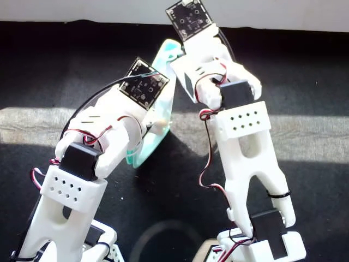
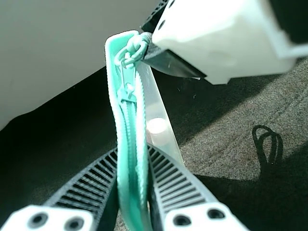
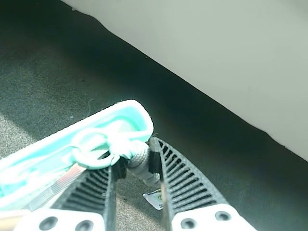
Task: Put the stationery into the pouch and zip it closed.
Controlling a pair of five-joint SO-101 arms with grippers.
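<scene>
Pouch [image 2: 125, 120]: zip nearly shut

Held aloft over the table [image 1: 305, 136]; contents indistinct. Slider [image 2: 127, 92] sits near the zip's end, teeth behind it meshed. Left gripper [image 2: 132, 150] clamps the zip edge. Right gripper [image 3: 134, 156] pinches the pull cord [image 3: 139, 162]. Judged outstanding: final closure, release.

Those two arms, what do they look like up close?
The left arm and right arm are white plastic shells with rows of small holes, black motor blocks at the joints, and red, black and white wires alongside. Each wrist carries a square black circuit board. The fingers are black and ribbed.
</scene>
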